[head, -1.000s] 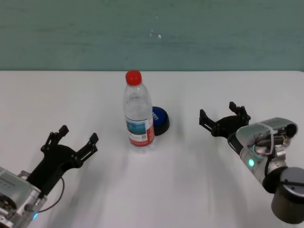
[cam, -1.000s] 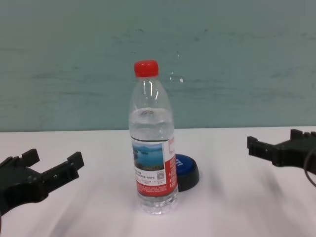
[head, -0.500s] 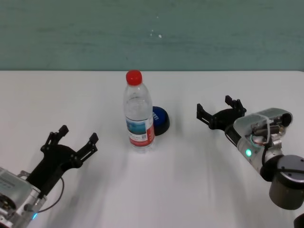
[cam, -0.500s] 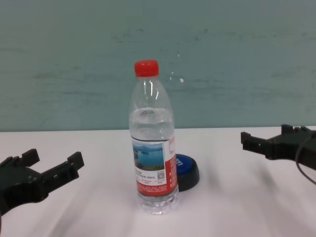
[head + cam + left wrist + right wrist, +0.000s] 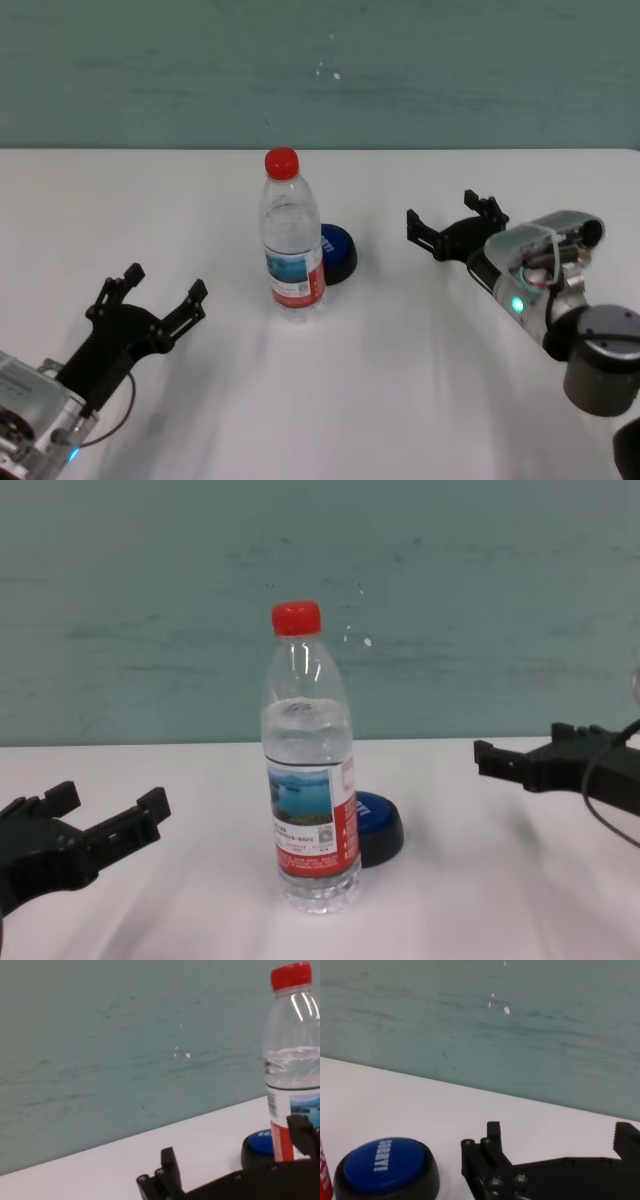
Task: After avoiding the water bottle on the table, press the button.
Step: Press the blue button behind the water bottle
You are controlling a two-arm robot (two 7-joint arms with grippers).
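The button [image 5: 338,254] is low and round, with a blue domed top on a black base. It sits on the white table [image 5: 400,390] just behind and to the right of the water bottle [image 5: 291,235], which hides its left edge in the head and chest views. White lettering runs across the blue dome; in the right wrist view it appears to read "SORRY!".

The water bottle stands upright near the middle of the table: tall, clear plastic, with a red screw cap and water reaching into its shoulder. Its label is red and white with a blue lake picture, a block of small print and a square code that are too small to read.

The right gripper [image 5: 452,222] hovers above the table to the right of the button, well apart from it and at about the same depth, its fingers spread wide and pointing to the back and left, past the button. It holds nothing and touches nothing.

The left gripper [image 5: 152,296] sits at the near left of the table, well clear of the bottle, with its fingers also spread and empty.
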